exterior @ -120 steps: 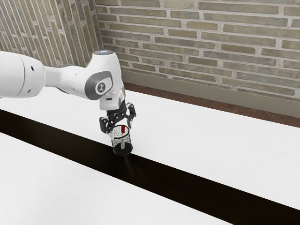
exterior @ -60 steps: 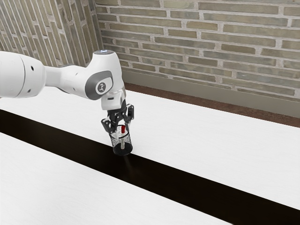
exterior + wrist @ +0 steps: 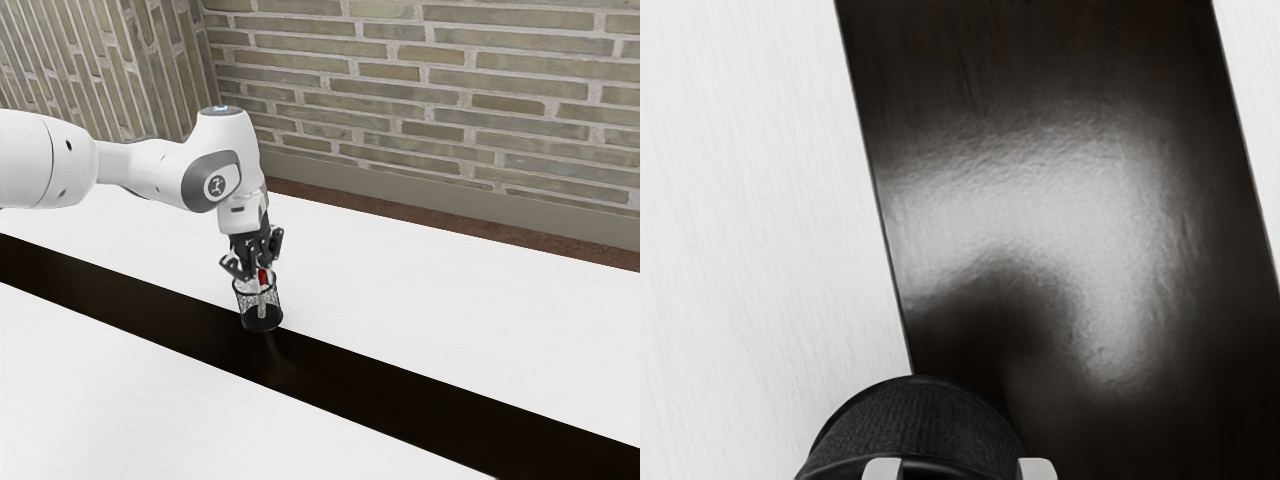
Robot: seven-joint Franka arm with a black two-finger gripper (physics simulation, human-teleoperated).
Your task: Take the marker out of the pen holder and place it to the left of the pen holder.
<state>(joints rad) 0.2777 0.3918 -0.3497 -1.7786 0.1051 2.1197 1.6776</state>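
Marker, red-topped, standing in the pen holder under your gripper

Item: one marker (image 3: 262, 306), near upright, red end uppermost, its pale lower length seen through the mesh; inside the pen holder.
Container: one pen holder (image 3: 250, 322), round, black mesh with a dark base, upright, set across the edge of the dark band (image 3: 400, 390) that lies nearer the brick wall.
Implement: your gripper (image 3: 261, 268), black, pointing down at the holder's mouth, about the marker's red end. Jaws: closing on the marker's red end.
Carriage: your white arm (image 3: 150, 165), entering from the exterior view's left.
Support: one white tabletop (image 3: 450, 320), crossed lengthwise by the glossy dark band, which bears a pale reflection in your wrist view.
Surround: one brick wall (image 3: 420, 90), beyond the tabletop's far edge, with a brown strip (image 3: 450, 227) between.
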